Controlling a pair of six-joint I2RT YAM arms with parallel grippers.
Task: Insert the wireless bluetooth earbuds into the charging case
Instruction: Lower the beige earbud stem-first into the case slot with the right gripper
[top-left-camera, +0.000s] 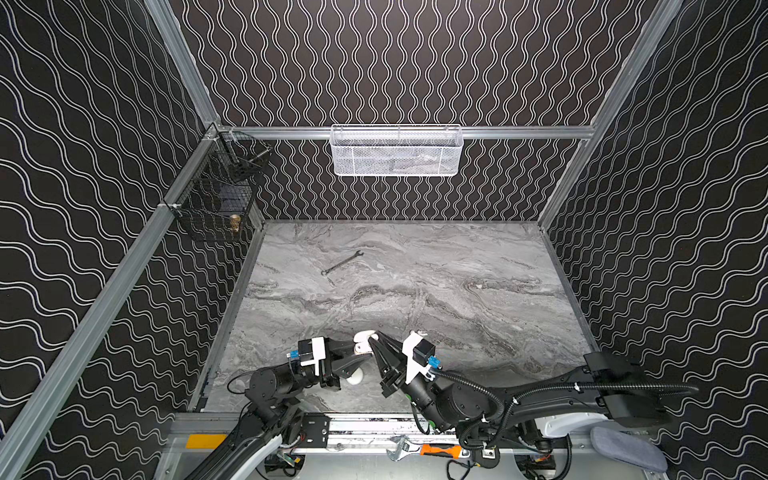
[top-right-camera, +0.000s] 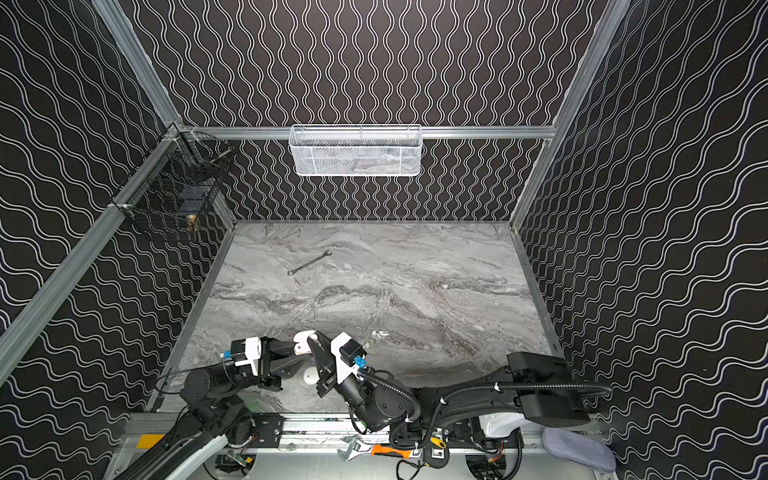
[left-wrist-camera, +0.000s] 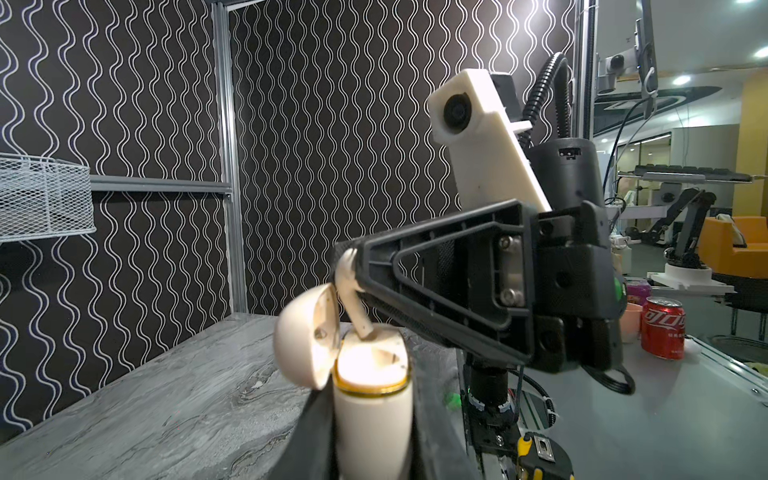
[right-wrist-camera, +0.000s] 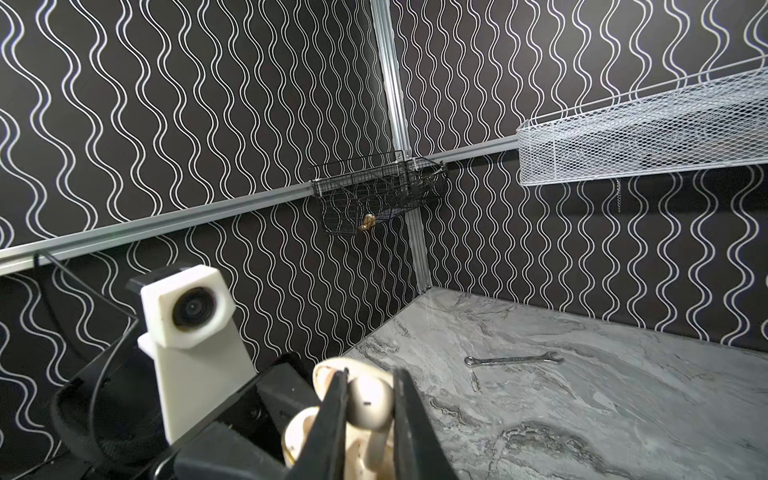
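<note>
left claw (left-wrist-camera: 372, 399) clamped round upright open charging case (left-wrist-camera: 374, 424). right claw (right-wrist-camera: 370, 388) pinching pale earbud (left-wrist-camera: 348, 282), stem tip at case mouth just below its tips.

Left tool (top-left-camera: 360, 350) clamped, right tool (top-left-camera: 375, 341) seemingly pinching

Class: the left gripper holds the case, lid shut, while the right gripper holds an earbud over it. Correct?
No. The lid is open, as the left wrist view shows; the left gripper holds the case and the right gripper an earbud.
</note>
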